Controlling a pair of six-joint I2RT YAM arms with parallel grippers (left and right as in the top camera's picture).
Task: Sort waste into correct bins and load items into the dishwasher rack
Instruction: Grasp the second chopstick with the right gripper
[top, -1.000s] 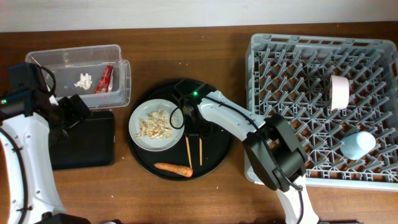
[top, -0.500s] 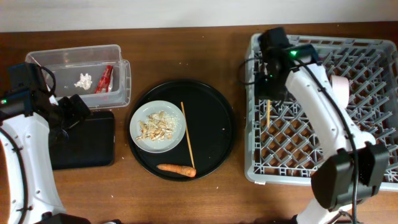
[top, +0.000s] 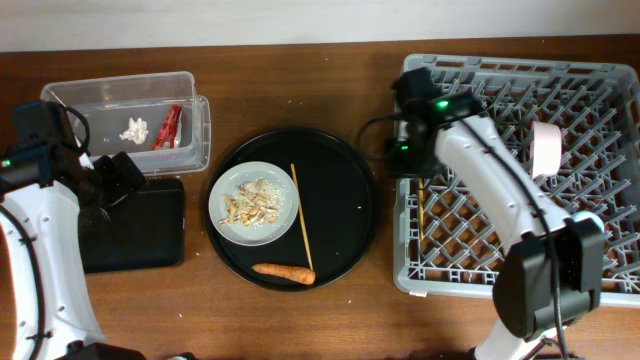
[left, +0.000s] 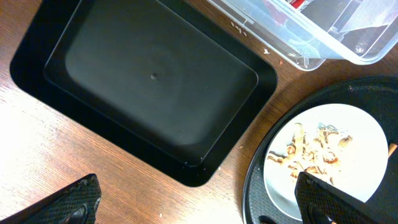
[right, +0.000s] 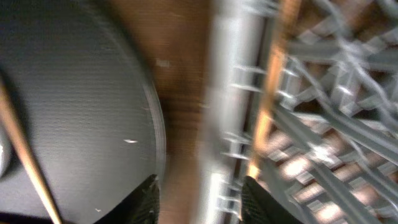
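A grey plate (top: 222, 212) with beige food scraps (top: 252, 200) sits on the round black tray (top: 345, 215), beside one chopstick (top: 300, 225) and the carrot (top: 283, 272). A second chopstick (top: 423, 205) lies in the dishwasher rack (top: 520, 90), where the white bowl (top: 546, 147) also stands. The cup is hidden. The clear tub (top: 120, 90) holds the tissue (top: 134, 130) and red wrapper (top: 167, 127). My right gripper (top: 405, 160) is open and empty over the rack's left edge (right: 202, 199). My left gripper (top: 115, 180) is open and empty above the flat black tray (left: 149, 81).
The flat black tray (top: 135, 225) lies just in front of the clear tub. The round tray sits between the bins and the rack. In the left wrist view the tub's corner (left: 311, 56) and the plate (left: 367, 127) are close to the tray.
My right gripper took one chopstick from the round tray over to the rack and let go; that chopstick now lies in the rack. The gripper has drawn back to the rack's left edge. The left arm is still.
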